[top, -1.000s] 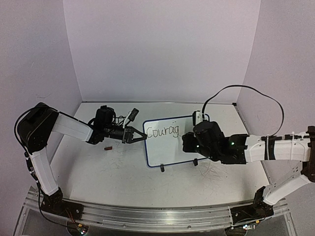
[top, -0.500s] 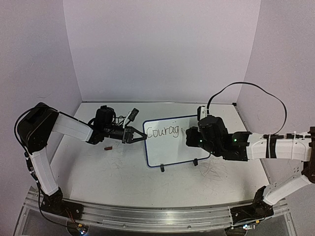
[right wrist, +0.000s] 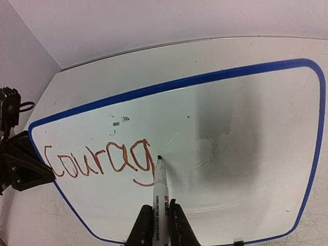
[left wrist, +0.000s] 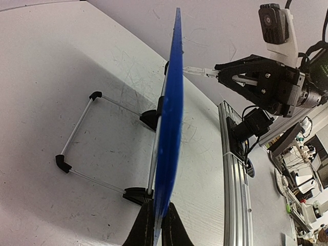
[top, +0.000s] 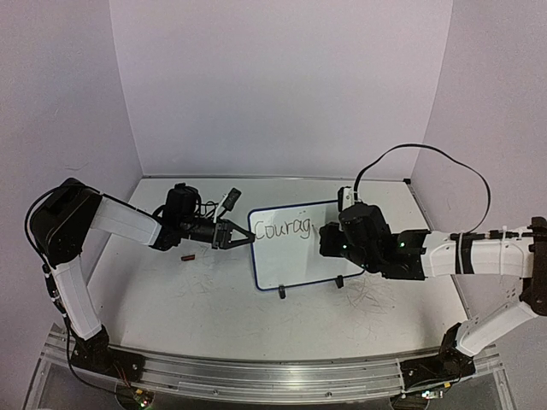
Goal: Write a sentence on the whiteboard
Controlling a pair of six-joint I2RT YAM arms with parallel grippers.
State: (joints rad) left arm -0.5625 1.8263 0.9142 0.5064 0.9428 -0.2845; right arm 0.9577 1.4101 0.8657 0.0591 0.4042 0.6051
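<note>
Fingers [right wrist: 144, 225] of my right gripper [right wrist: 159, 209] pinch the marker [right wrist: 160, 189], its tip at the whiteboard [right wrist: 246, 133] just right of the last g. The sentence [right wrist: 100, 163] reads only "Courag", in reddish-brown across the board's upper left. My left gripper [left wrist: 158, 210] is clamped on the board's blue left edge. The board stands propped on its feet mid-way across the table [top: 214, 299], between my arms.

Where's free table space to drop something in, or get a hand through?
Free: the wide table strip between the feet of the whiteboard and front rail; a narrow band between board and back wall. Crowded: the board's left edge, clamped by the left gripper, small red cap beside; its right side, under the right gripper with the marker.
</note>
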